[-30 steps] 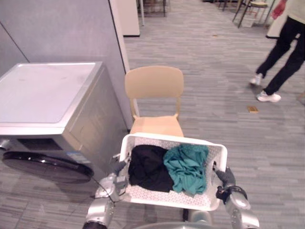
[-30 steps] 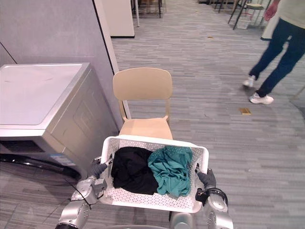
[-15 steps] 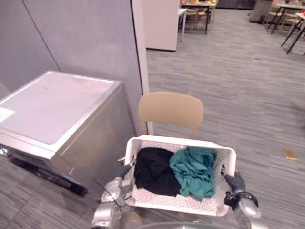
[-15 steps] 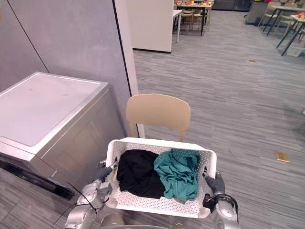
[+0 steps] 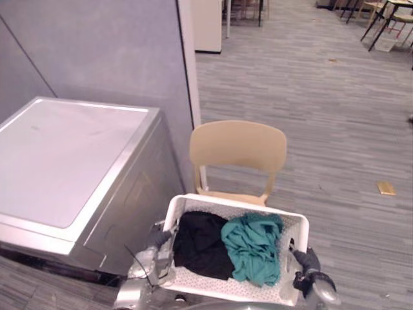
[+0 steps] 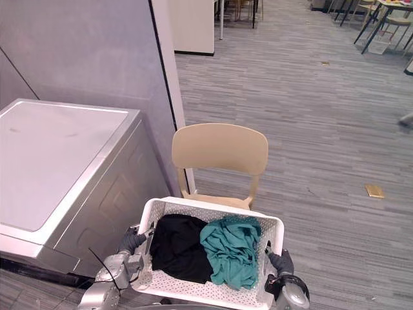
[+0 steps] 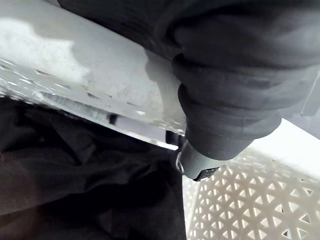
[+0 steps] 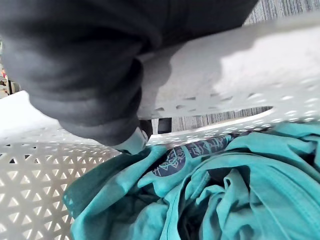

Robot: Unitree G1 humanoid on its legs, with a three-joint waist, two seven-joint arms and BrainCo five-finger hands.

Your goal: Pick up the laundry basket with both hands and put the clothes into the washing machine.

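Note:
A white perforated laundry basket [image 5: 240, 206] hangs low in front of me, held by its two short sides. Inside lie a black garment [image 5: 200, 243] on the left and a teal garment [image 5: 252, 248] on the right. My left hand [image 5: 155, 248] is shut on the basket's left handle, and its wrist view shows the hand [image 7: 220, 100] hooked through the rim slot above the black cloth [image 7: 75, 190]. My right hand [image 5: 306, 265] is shut on the right handle [image 8: 210, 75], over the teal cloth [image 8: 225, 190]. The silver washing machine [image 5: 71, 161] stands to the left.
A beige chair [image 5: 237, 148] stands just beyond the basket, its seat partly under the far rim. A grey partition wall [image 5: 97, 51] rises behind the machine. Open grey floor stretches to the right, with a small gold item [image 5: 386, 188] on it. Tables [image 5: 387, 13] stand far back.
The whole picture has shifted as the camera moved; the washing machine's top now takes up more of the left. The walking person has left the picture. Both hands still hold the basket.

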